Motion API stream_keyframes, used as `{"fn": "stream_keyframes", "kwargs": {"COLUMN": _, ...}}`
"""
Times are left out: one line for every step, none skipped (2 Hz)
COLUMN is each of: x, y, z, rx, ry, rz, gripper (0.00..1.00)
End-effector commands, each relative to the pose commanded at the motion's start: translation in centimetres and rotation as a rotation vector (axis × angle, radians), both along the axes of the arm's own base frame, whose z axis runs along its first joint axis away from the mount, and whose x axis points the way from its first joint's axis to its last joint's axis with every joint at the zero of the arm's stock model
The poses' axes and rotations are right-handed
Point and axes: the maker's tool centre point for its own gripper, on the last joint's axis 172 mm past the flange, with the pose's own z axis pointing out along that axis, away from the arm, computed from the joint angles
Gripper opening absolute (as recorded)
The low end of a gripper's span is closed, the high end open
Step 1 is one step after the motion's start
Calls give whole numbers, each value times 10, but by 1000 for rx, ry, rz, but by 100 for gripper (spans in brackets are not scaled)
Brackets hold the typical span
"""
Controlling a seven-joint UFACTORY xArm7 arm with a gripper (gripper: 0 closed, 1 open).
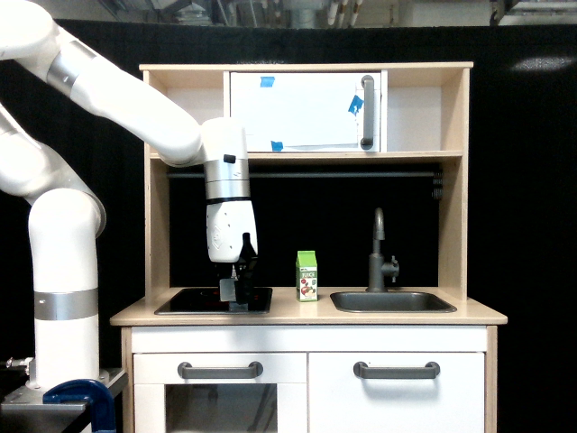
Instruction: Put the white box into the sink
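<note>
The white arm (135, 99) reaches in from the exterior view's left and bends down over the black hob plate (214, 300), its end effector (236, 289) hanging low at the hob's right part. The white box cannot be made out – the dark fingers (245, 262) stand just where it would be, so whether they are clenched on it or released cannot be told. To the exterior view's right of the end effector, the green juice carton (306, 276) stands upright on the table (306, 314), between hob and sink (392, 301). The sink lies well apart, its grey tap (379, 253) rising behind. Above – a shelf with a white cupboard door (305, 112) bearing blue tape
</note>
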Motion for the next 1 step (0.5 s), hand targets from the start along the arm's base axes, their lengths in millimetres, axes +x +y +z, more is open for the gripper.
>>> {"fn": "stream_keyframes", "kwargs": {"x": -12, "y": 10, "z": 5, "rx": -3, "ry": -39, "rz": 470, "gripper": 100}}
